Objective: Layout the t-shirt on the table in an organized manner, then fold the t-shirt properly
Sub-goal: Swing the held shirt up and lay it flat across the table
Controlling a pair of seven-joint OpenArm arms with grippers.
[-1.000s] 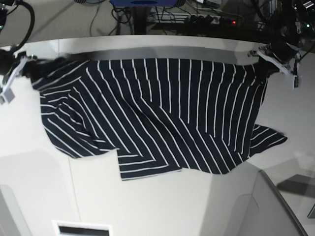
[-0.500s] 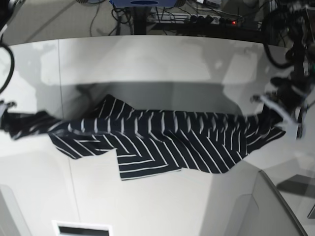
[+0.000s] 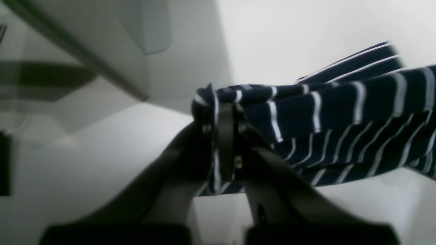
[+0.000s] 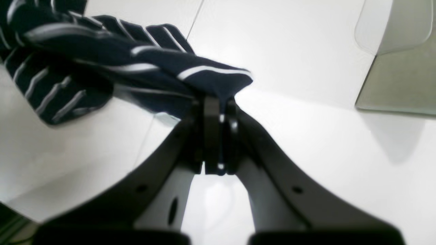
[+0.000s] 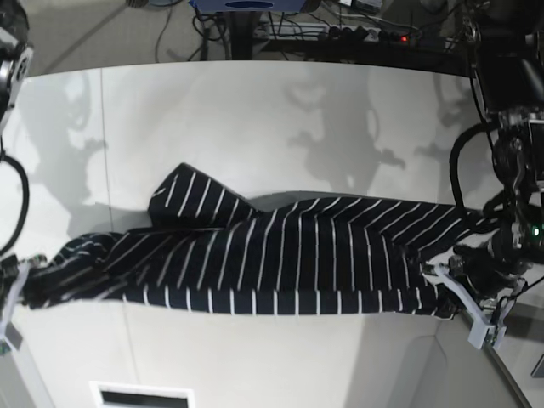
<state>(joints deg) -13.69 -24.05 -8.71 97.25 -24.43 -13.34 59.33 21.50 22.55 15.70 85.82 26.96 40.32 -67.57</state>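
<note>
The dark navy t-shirt (image 5: 280,263) with thin white stripes lies doubled over as a long band across the near half of the table (image 5: 280,119), one sleeve (image 5: 191,195) sticking out toward the back. At the band's right end my left gripper (image 5: 435,276) is shut on it; the left wrist view shows the gripper (image 3: 223,136) pinching bunched t-shirt (image 3: 340,112) fabric. My right gripper (image 5: 24,270) holds the band's left end. In the right wrist view this gripper (image 4: 216,115) is clamped on a corner of the t-shirt (image 4: 153,64), well above the table (image 4: 306,68).
A thin dark seam (image 5: 102,127) runs across the table at the left. Cables and a power strip (image 5: 357,34) lie beyond the far edge. A white slotted part (image 5: 140,395) and a grey panel (image 5: 484,357) sit at the near edge.
Both grippers have carried the shirt's far edge from the back of the table toward the front, folding the spread shirt over itself into a narrow band.
</note>
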